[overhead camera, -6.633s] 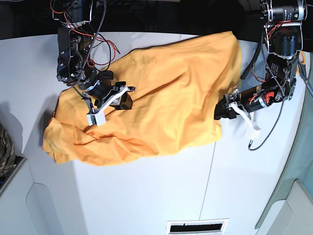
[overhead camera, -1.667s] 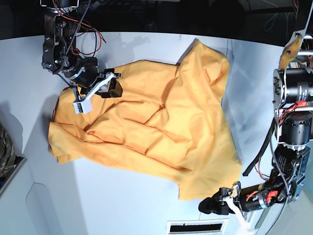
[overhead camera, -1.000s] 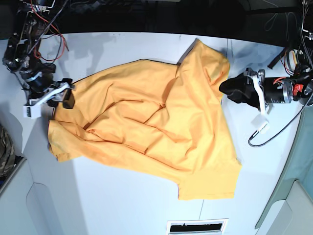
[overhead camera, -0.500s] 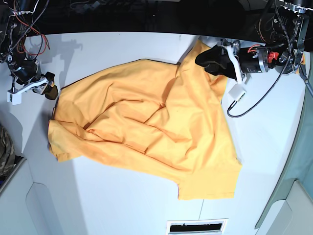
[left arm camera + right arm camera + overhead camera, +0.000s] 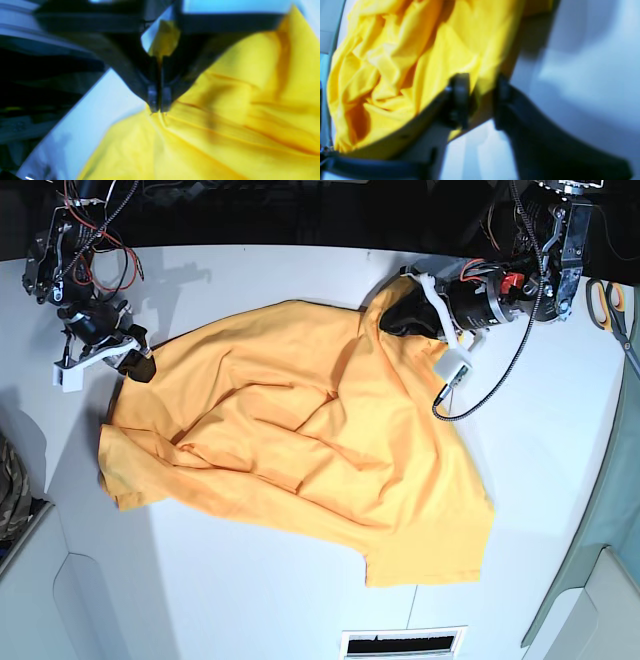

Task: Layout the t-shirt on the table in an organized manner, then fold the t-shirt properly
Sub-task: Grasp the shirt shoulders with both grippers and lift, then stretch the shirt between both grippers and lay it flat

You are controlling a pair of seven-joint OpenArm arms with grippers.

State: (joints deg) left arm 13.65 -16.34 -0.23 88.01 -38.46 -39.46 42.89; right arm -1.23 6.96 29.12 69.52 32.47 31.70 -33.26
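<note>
Rumpled orange t-shirt [image 5: 310, 440], matte table [image 5: 250, 580]

The t-shirt [image 5: 310, 440] is plain orange-yellow, bright yellow in both wrist views, on a matte white table [image 5: 260, 600] crossed by 1 thin dark seam, with black gripper fingers [image 5: 152, 95], red wiring, orange-handled scissors [image 5: 603, 292] and camouflage-patterned fabric [image 5: 10, 490].

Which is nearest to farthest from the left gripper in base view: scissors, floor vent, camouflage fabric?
From the left gripper:
1. scissors, right edge of the table.
2. floor vent, bottom centre.
3. camouflage fabric, far left edge.
</note>
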